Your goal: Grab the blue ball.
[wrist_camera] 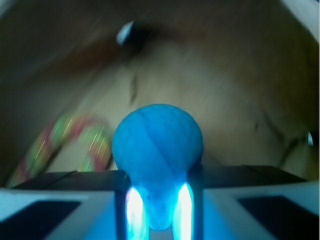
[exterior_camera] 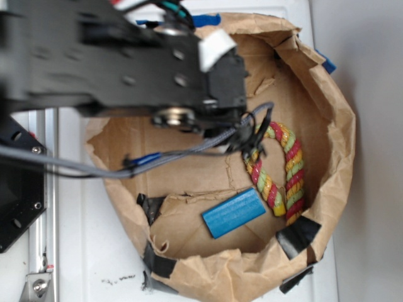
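Inside a round nest of crumpled brown paper (exterior_camera: 334,145), whose torn, folded rim is patched with strips of black tape (exterior_camera: 297,234) at about 5 and 7 o'clock, the robot's work goes on. The paper sits on a white table (exterior_camera: 88,251). Over the nest's 10 to 12 o'clock part hangs the black robot arm (exterior_camera: 126,63), boxy and matte, with round screws, a white tab and a bundle of grey cable (exterior_camera: 189,154) trailing off toward 9 o'clock.

At about 3 to 4 o'clock of the nest lies a twisted rope loop (exterior_camera: 280,173), thick and braided in red, yellow and green strands, bent into a narrow U. It shows again, blurred, at 8 o'clock of the wrist view. Toward 6 o'clock on the paper floor rests a flat rectangular blue block (exterior_camera: 233,212), smooth-faced and tilted, clear of the rope. Scraps of blue tape (exterior_camera: 206,20) show at the rim near 12 o'clock.

In the wrist view the gripper (wrist_camera: 159,200) has its two fingers (wrist_camera: 132,207) pressed against the lower sides of the blue ball (wrist_camera: 157,145), pinching it between them. The ball is round, teal-blue, matte and faintly dimpled, and fills the centre of that view above the fingers. In the exterior view the arm hides it.
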